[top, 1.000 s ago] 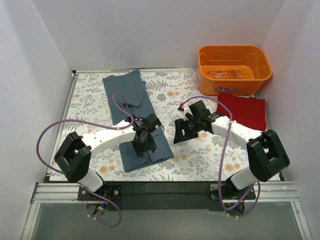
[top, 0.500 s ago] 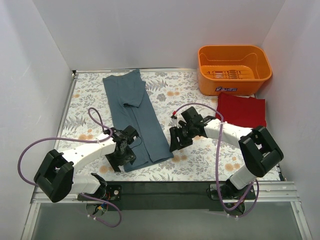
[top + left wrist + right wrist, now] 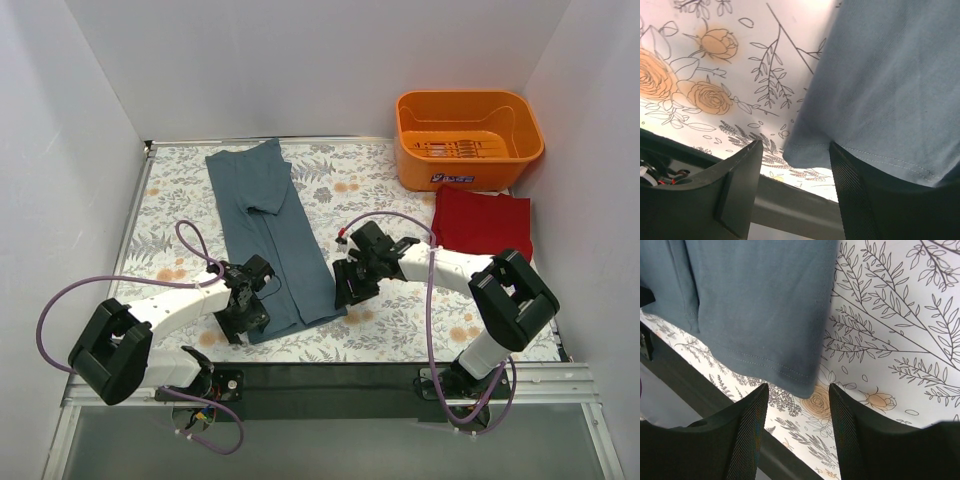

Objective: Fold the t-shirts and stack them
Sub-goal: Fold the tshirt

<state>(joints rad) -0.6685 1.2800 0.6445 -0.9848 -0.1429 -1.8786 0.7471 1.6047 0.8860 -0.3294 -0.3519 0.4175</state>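
1. Left gripper (image 3: pixel 243 316): over the last second it has swung off the middle of the cloth and now sits at the near left corner of the hem. Its jaws stand apart with nothing clamped. In the wrist view the hem corner lies on the table just beyond its fingertips.

2. Blue-grey t-shirt (image 3: pixel 272 235): a long narrow strip (folded lengthwise, as I read it). It lies flat on the floral table cover (image 3: pixel 400 325), running from the far left toward the near edge.

3. Right gripper (image 3: pixel 350 290): it has crept nearer and leftward to the near right corner of the same hem. Its jaws are likewise apart and hold nothing.

4. Dark red t-shirt (image 3: pixel 483 222): folded, at the right, just in front of the orange basket (image 3: pixel 468 150). It has not moved.

Note: both hem corners are now bracketed. I judge the crosswise fold is next, pinching each corner and carrying the hem to the far end. Stacking has not yet begun.
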